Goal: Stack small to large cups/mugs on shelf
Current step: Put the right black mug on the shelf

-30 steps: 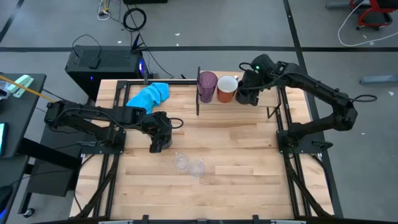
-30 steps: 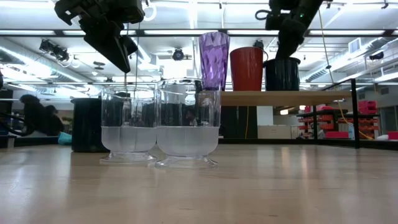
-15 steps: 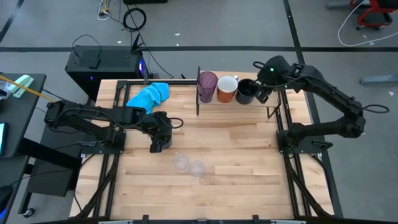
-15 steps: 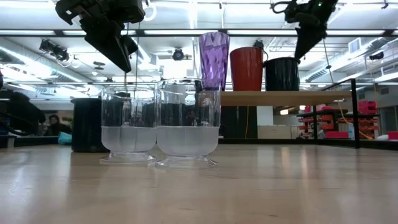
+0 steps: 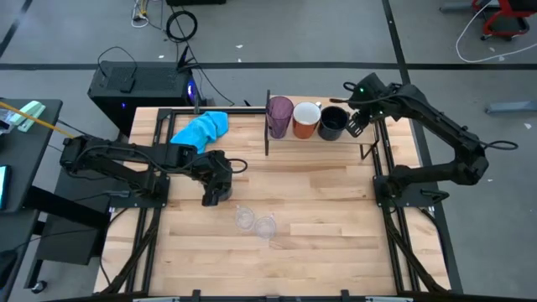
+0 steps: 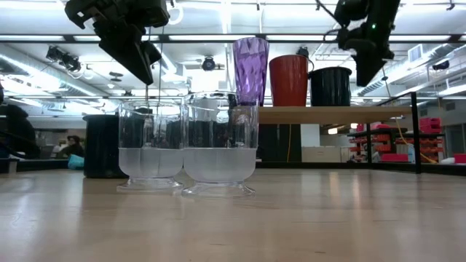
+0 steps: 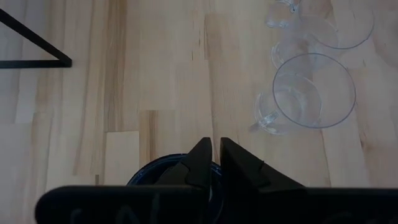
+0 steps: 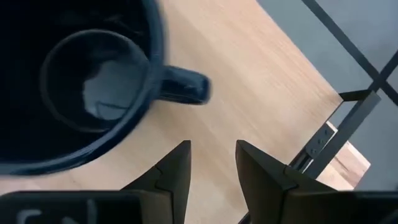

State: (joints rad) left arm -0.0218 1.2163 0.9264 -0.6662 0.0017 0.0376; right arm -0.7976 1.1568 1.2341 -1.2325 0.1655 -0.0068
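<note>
On the shelf the purple tumbler, the orange mug and a navy mug stand upright in a row. My right gripper is open and empty beside that mug's handle, on its right-edge side. My left gripper is shut and hovers at mid-left over the second navy mug, which shows just behind its fingertips. Two clear glasses stand upright on the tabletop nearer the front.
A blue cloth lies at the far left of the table. The shelf's thin dark upright panel stands left of the tumbler. Black frame rails run along the table's sides. Bare wood lies between the glasses and the shelf.
My right gripper has drawn away from the navy mug on the shelf toward the table's right edge and stands clear of it. The mug stays upright next to the orange mug.
</note>
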